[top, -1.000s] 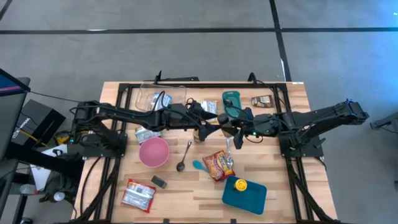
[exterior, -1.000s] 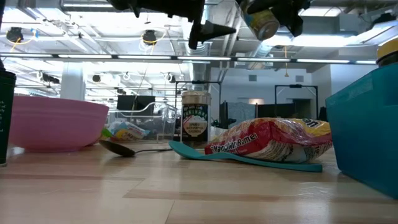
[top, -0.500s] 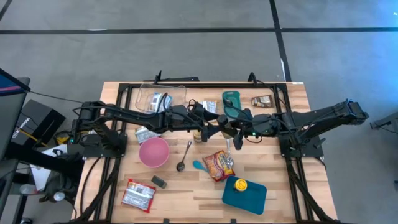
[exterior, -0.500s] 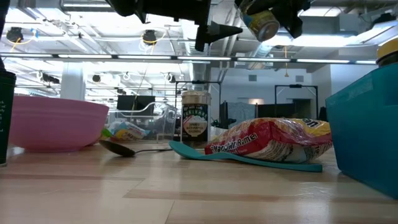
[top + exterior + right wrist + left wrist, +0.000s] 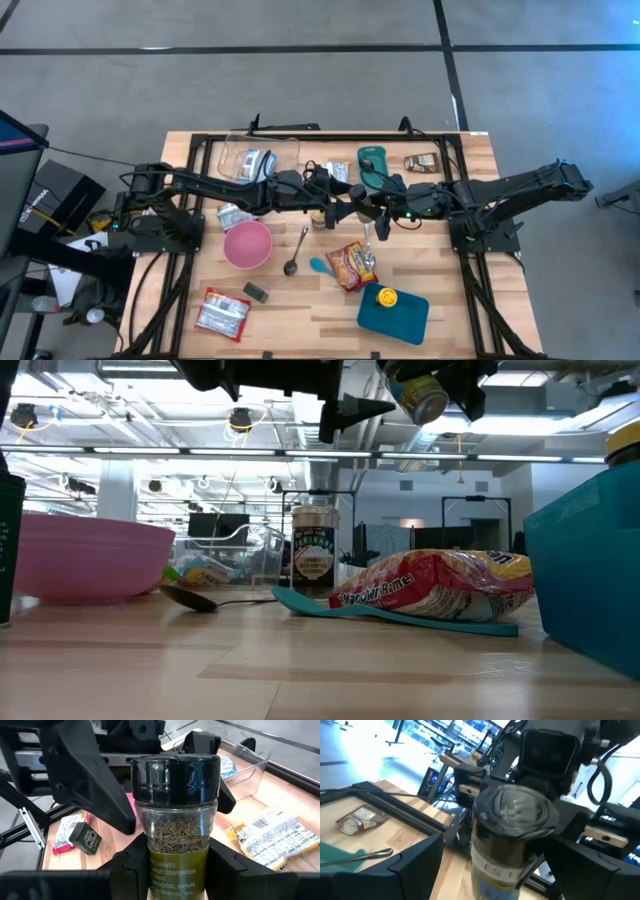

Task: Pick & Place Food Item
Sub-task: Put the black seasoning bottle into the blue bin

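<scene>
A glass spice jar with a black cap and a green label hangs high over the table's middle, shut in my right gripper. My left gripper reaches in level from the table's left and stands open. One of its fingers is on either side of the jar's cap, and I see no touch. In the low view the jar sits tilted near the top, with the left fingertip beside it. My right gripper pinches the jar's lower, labelled part between its two fingers, one on each side. It comes from the table's right, slanting a little down. The jar is lifted clear of the table, with its cap end toward my left gripper.
Below the grippers a second jar stands on the table. Nearby lie a pink bowl, a metal spoon, a teal spoon, a red noodle packet and a teal box. A clear tub is at the far side.
My left gripper has crept a little toward the table's right, closing in on the jar's cap, its fingers still apart. My right gripper and the jar have kept still.
</scene>
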You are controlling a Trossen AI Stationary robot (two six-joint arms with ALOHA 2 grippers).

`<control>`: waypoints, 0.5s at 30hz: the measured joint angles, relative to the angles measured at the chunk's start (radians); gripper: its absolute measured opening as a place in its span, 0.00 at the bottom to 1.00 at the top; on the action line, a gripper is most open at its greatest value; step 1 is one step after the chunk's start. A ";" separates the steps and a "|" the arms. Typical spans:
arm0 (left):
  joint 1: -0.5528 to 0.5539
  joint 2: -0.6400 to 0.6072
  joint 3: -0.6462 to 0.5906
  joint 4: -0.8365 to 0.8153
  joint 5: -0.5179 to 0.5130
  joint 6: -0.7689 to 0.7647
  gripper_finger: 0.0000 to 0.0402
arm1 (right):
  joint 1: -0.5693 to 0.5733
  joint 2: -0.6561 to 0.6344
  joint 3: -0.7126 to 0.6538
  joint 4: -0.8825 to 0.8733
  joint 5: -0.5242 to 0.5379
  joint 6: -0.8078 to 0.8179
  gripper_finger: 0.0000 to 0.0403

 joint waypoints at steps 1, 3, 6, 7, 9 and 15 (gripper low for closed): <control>0.000 0.001 0.000 -0.003 0.000 0.000 0.82 | 0.000 0.000 0.000 0.000 -0.005 0.000 0.32; 0.000 0.002 0.000 -0.004 0.000 0.001 0.80 | 0.000 0.000 0.000 0.000 -0.014 0.000 0.32; 0.001 0.002 0.000 0.002 0.003 0.002 0.77 | 0.000 0.000 0.000 0.000 -0.015 0.000 0.32; 0.002 0.002 0.000 0.008 0.004 0.002 0.76 | 0.000 0.000 0.000 0.000 -0.015 0.000 0.32; 0.003 0.002 0.000 0.013 0.005 0.002 0.73 | 0.000 0.000 0.000 0.000 -0.015 0.000 0.32; 0.003 0.002 0.000 0.014 0.005 0.002 0.67 | 0.000 0.000 0.000 -0.003 -0.017 0.007 0.32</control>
